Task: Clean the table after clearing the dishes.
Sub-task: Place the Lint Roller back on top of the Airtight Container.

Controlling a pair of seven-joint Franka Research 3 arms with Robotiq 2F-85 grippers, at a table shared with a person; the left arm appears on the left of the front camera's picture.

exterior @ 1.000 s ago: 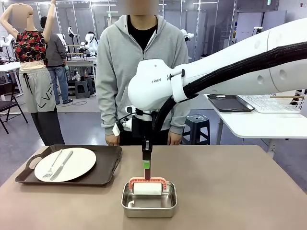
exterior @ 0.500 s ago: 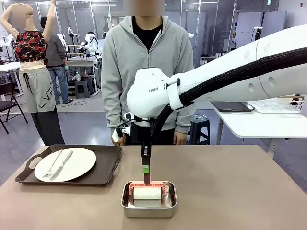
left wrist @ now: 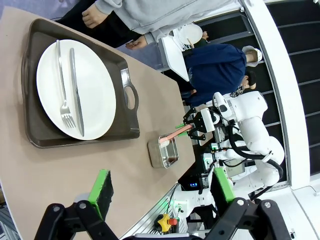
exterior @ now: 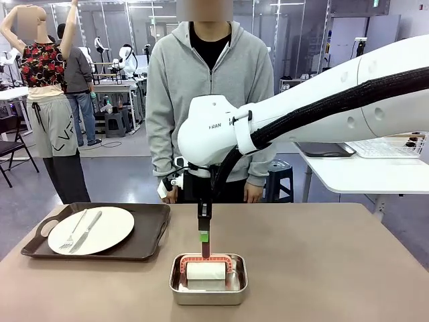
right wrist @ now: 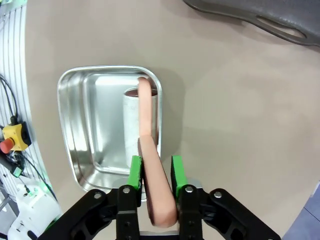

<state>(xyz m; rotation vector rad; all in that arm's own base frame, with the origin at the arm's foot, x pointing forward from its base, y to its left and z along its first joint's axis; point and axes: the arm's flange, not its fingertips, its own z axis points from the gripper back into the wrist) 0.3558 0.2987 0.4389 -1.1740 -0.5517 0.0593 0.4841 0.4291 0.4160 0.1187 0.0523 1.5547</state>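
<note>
Plate on dark tray, table's 9 o'clock. Judged stiff, slick, breakable; carry by the tray's end handles. Right gripper brackets roller handle above steel pan, 6 o'clock; clamped or loosed, cannot tell. Left gripper gapes, empty.

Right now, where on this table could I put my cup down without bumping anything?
The table's right half, from the steel pan to the right edge, is bare. So is the robot-side corner between the tray and the pan. Crowded: the middle, where the right tool stands over the pan's roller.
</note>
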